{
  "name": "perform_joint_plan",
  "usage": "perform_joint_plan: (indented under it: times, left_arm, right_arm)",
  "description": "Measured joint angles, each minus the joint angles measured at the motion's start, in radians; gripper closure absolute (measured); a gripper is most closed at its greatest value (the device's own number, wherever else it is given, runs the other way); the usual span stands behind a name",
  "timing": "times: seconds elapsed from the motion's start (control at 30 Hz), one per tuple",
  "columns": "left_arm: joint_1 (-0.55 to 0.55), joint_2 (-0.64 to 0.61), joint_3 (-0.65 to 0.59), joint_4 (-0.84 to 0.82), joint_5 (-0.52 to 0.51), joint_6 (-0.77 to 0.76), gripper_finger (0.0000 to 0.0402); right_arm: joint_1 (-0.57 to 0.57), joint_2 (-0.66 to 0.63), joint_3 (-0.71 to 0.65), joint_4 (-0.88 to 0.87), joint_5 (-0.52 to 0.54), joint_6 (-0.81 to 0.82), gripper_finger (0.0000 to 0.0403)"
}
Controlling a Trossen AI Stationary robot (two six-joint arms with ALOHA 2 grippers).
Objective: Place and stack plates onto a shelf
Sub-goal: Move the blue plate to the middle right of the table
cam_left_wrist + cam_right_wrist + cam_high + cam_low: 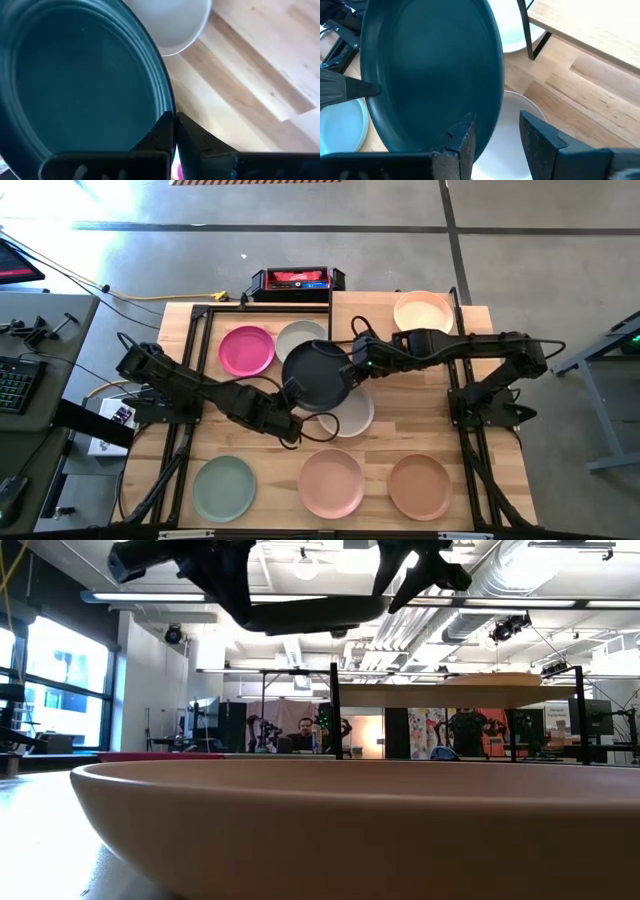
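Observation:
A dark teal plate [318, 375] hangs in the air over the middle of the table, with my left gripper [175, 134] shut on its rim on the near-left side. My right gripper [496, 137] is open at the plate's far-right side, one finger over the plate's inner face and the other outside the rim. The shelf [470, 330] stands at the far right of the table, and a beige plate [423, 310] lies on it. A light grey plate [297, 335] and a whitish plate [352, 416] lie on the table partly under the teal plate. My left gripper pinches the teal plate's rim [167, 112] between its two fingers, one on the inner face and one behind. The fingers slant down from the table's left. The plate is lifted clear of the table, slightly tilted. My right gripper's fingers [465, 132] straddle the rim [495, 117]; I cannot tell whether either touches it.
A magenta plate [247, 350] lies at the far left. A sage green plate [224, 487], a pink plate [331, 482] and a brown plate [420, 486] lie along the near edge. A black shelf leg [525, 30] stands close beyond the teal plate.

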Motion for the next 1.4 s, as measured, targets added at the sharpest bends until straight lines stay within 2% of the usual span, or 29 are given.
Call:
perform_joint_plan:
  times: [0.23,0.43,0.83,1.4]
  left_arm:
    - [0.000,0.000,0.000,0.002,-0.026,0.041,0.0401]
    - [0.000,0.000,0.000,0.003,-0.072,0.044,0.0401]
    - [0.000,0.000,0.000,0.004,-0.072,0.034,0.0400]
    - [0.000,0.000,-0.001,0.045,-0.068,0.001,0.0386]
  right_arm:
    - [0.000,0.000,0.000,0.000,0.000,0.000,0.0275]
    - [0.000,0.000,0.000,0.000,0.000,0.000,0.0294]
    - [0.000,0.000,0.000,0.003,0.003,0.027,0.0397]
    - [0.000,0.000,0.000,-0.001,0.003,0.053,0.0402]
